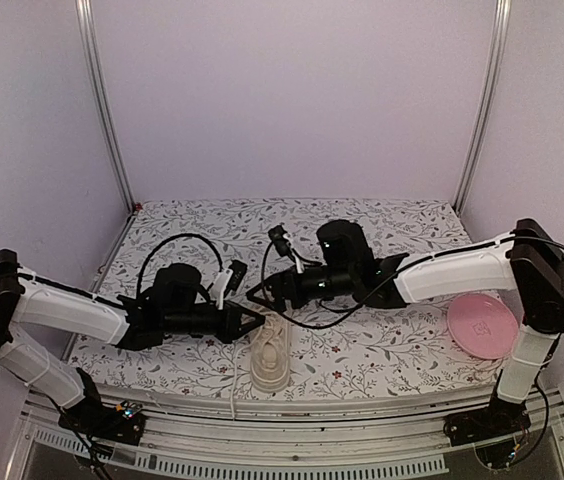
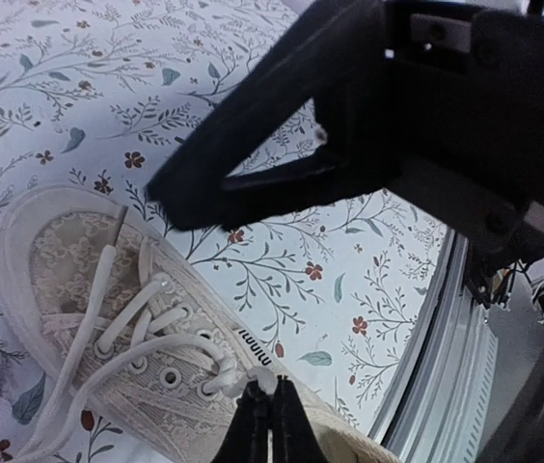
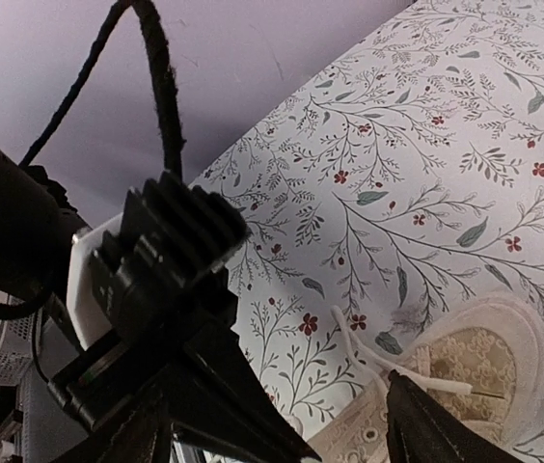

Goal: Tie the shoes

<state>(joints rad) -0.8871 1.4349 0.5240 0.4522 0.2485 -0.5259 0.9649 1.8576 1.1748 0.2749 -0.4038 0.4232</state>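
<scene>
The cream sneaker lies near the table's front edge with its white laces loose. In the left wrist view the sneaker fills the lower left. My left gripper is shut on a bit of white lace at the eyelets near the shoe's side. In the top view the left gripper is just above the shoe. My right gripper hovers close behind it, jaws open. In the right wrist view the right gripper straddles the left gripper's black body; a lace end runs past its right finger to the sneaker.
A round pink plate sits at the table's right edge. One lace hangs over the front edge. The flowered tablecloth covers the table. The metal front rail is right beside the shoe.
</scene>
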